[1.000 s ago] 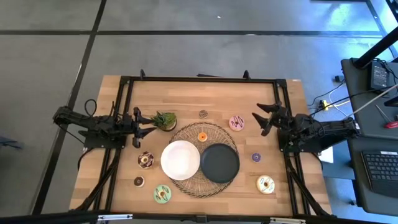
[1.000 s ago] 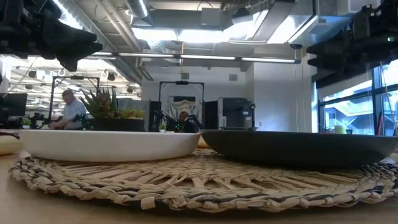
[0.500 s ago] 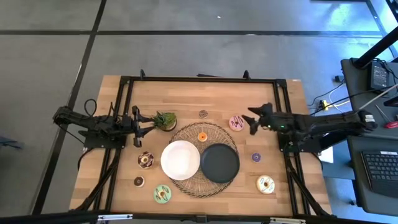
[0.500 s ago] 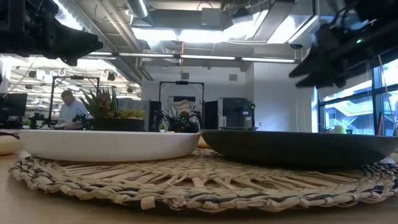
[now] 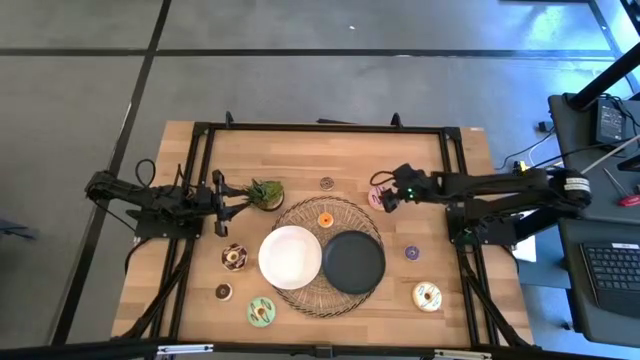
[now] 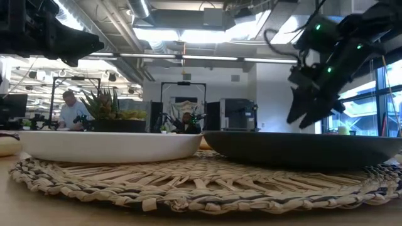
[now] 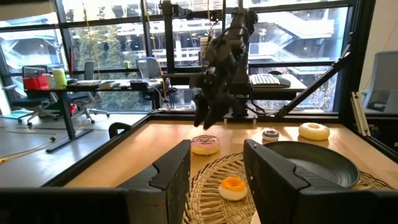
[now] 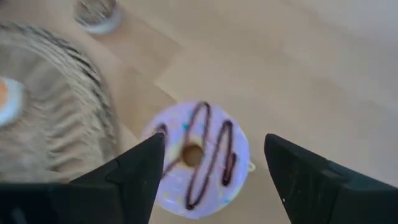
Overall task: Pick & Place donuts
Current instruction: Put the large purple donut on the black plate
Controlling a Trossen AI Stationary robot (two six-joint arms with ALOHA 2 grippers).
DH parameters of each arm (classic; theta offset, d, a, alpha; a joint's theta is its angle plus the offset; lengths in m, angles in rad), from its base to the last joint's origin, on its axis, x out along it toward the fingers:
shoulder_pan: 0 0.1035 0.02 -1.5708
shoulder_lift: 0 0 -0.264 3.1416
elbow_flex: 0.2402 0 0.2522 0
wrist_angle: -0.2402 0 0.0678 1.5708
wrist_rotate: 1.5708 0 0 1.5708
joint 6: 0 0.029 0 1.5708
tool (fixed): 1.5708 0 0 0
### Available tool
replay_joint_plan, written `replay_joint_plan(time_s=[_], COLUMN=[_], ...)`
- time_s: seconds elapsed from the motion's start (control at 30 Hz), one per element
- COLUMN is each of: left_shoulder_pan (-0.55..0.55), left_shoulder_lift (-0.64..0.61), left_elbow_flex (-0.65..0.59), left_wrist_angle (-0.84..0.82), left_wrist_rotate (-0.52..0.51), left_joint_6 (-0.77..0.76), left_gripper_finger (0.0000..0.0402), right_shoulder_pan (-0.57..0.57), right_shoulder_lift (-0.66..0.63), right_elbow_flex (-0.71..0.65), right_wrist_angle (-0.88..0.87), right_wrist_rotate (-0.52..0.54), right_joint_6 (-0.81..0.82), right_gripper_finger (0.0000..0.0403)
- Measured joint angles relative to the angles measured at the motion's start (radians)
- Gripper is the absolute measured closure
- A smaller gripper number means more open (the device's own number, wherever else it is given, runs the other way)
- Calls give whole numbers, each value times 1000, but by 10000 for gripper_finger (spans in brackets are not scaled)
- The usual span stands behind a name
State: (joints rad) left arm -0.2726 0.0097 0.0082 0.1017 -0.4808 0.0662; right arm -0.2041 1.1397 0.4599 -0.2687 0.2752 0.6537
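The pink donut with brown zigzag icing (image 8: pixel 199 163) lies flat on the wooden table just right of the woven mat. My right gripper (image 8: pixel 214 144) hovers over it, open and pointing down, one finger on each side of the ring; it also shows in the high view (image 5: pixel 385 197) and the low view (image 6: pixel 304 113). Other donuts lie about: orange mini (image 5: pixel 325 219) on the mat, purple mini (image 5: pixel 412 253), cream (image 5: pixel 427 296), brown (image 5: pixel 234 257), green (image 5: pixel 262 312). My left gripper (image 7: pixel 216 155) waits open at the table's left, beside the plant.
A white plate (image 5: pixel 290 257) and a black plate (image 5: pixel 353 262) sit side by side on the round woven mat (image 5: pixel 345 207). A small potted plant (image 5: pixel 265 193) stands just ahead of my left gripper. A tiny dark donut (image 5: pixel 327 183) lies near the far edge. A person sits in the room behind.
My right gripper has travelled from the table's right side toward the left, tipped its fingers downward and come down over the pink donut. The donuts and plates have stayed in place.
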Motion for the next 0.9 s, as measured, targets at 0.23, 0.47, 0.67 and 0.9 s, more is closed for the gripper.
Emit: replay_joint_plan(time_s=[0.23, 0.47, 0.67, 0.9], left_shoulder_pan=[0, 0, 0, 0], left_shoulder_lift=[0, 0, 0, 0], left_elbow_flex=[0, 0, 0, 0], left_wrist_angle=[0, 0, 0, 0], left_wrist_rotate=[0, 0, 0, -1], left_joint_6=[0, 0, 0, 0], left_gripper_finger=[258, 258, 258, 258], right_shoulder_pan=[-7, -7, -7, -7], right_shoulder_lift=[116, 144, 144, 138], right_elbow_flex=[1, 1, 1, 1], right_wrist_angle=[0, 5, 5, 1], right_wrist_rotate=[-18, -18, -19, -17], right_joint_6=[-2, 22, 18, -37], right_gripper_finger=[127, 136, 199, 286])
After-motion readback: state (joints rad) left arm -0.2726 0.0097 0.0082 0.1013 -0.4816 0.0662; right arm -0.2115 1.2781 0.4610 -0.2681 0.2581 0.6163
